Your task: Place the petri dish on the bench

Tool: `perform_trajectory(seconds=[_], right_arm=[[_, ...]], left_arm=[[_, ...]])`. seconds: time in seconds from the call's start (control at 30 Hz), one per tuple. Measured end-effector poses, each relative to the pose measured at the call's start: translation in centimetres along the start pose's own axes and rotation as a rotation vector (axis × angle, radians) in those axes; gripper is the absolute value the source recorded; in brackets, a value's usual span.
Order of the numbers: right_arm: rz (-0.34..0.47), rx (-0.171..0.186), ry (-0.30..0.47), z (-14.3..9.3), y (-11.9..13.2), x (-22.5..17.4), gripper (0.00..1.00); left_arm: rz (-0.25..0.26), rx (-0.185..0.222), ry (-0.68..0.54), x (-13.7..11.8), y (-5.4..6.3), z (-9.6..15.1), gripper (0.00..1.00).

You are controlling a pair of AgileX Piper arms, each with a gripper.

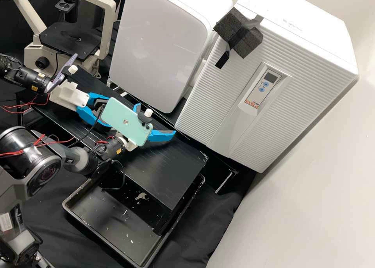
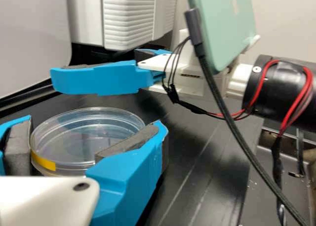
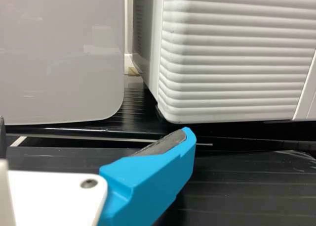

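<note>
Lying low and left of centre in the high view, a shallow black rectangular tray [image 1: 88, 207] holds scattered white flecks and a pale, ragged patch of residue [image 1: 141, 196]; it sits partly beneath the edge of the glossy black bench [image 1: 172, 162]. Above the tray in the frame, at left of centre, the white left gripper [image 1: 103, 110] with bright blue fingers is partly hidden behind a mint-green phone [image 1: 127, 121] mounted on the other arm. That arm's white-and-blue right gripper [image 1: 156, 119], near the middle of the frame, has its two fingers spread wide with a free gap between them. In the left wrist view, the left gripper [image 2: 91, 122] has its fingers parted by about the breadth of a clear round petri dish [image 2: 89, 137], clasped between dark grey pads [image 2: 131, 144]. The dish is therefore in that grip, over the black bench; whether its underside touches the surface cannot be told. It is shallow, see-through and glossy, with closely stacked circular rims, pale reflections across its face and a short yellow strip [image 2: 43, 161] on its side wall. The right gripper stands just beyond it, apart from the dish. In the right wrist view, the right gripper [image 3: 95, 126] shows one blue finger with a grey pad, well apart from a dark sliver opposite, before a ribbed white cabinet [image 3: 237, 53] and a smooth pale-grey panel [image 3: 59, 53].
</note>
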Motion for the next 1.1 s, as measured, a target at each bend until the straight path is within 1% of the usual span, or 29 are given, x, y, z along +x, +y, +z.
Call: perform_trajectory(seconds=[0.07, 0.13, 0.37, 0.63, 0.73, 0.8, 0.87, 0.9, 0.97, 1.03, 1.07, 1.1], right_arm=[[0.0, 0.0, 0.0, 0.0, 0.0, 0.0, 1.0], [0.0, 0.0, 0.0, 0.0, 0.0, 0.0, 1.0], [0.0, 0.0, 0.0, 0.0, 0.0, 0.0, 1.0], [0.0, 0.0, 0.0, 0.0, 0.0, 0.0, 1.0], [0.0, 0.0, 0.0, 0.0, 0.0, 0.0, 1.0], [0.0, 0.0, 0.0, 0.0, 0.0, 0.0, 1.0], [0.0, 0.0, 0.0, 0.0, 0.0, 0.0, 1.0], [0.0, 0.0, 0.0, 0.0, 0.0, 0.0, 1.0], [0.0, 0.0, 0.0, 0.0, 0.0, 0.0, 1.0], [0.0, 0.0, 0.0, 0.0, 0.0, 0.0, 1.0], [0.0, 0.0, 0.0, 0.0, 0.0, 0.0, 1.0], [0.0, 0.0, 0.0, 0.0, 0.0, 0.0, 1.0]], left_arm=[[0.003, -0.007, 0.005, 0.1, -0.1, -0.1, 1.0], [0.005, 0.001, 0.007, 0.1, -0.1, -0.1, 1.0], [0.007, 0.004, 0.01, 0.0, -0.1, -0.2, 1.0], [0.01, -0.001, 0.013, 0.0, 0.0, -0.3, 1.0], [0.007, 0.014, 0.022, -0.4, -0.1, -0.5, 1.0], [0.006, 0.037, 0.034, -1.3, -0.1, -0.5, 1.0], [0.018, 0.074, 0.043, -2.2, 0.0, -0.5, 1.0], [0.023, 0.103, 0.05, -2.7, 0.0, -0.4, 1.0], [0.051, 0.16, 0.06, -4.0, 0.3, -0.2, 1.0], [0.088, 0.2, 0.07, -5.0, 0.4, -0.1, 1.0], [0.116, 0.235, 0.086, -6.0, 0.5, -0.1, 1.0], [0.132, 0.248, 0.088, -6.4, 0.5, -0.1, 1.0]])
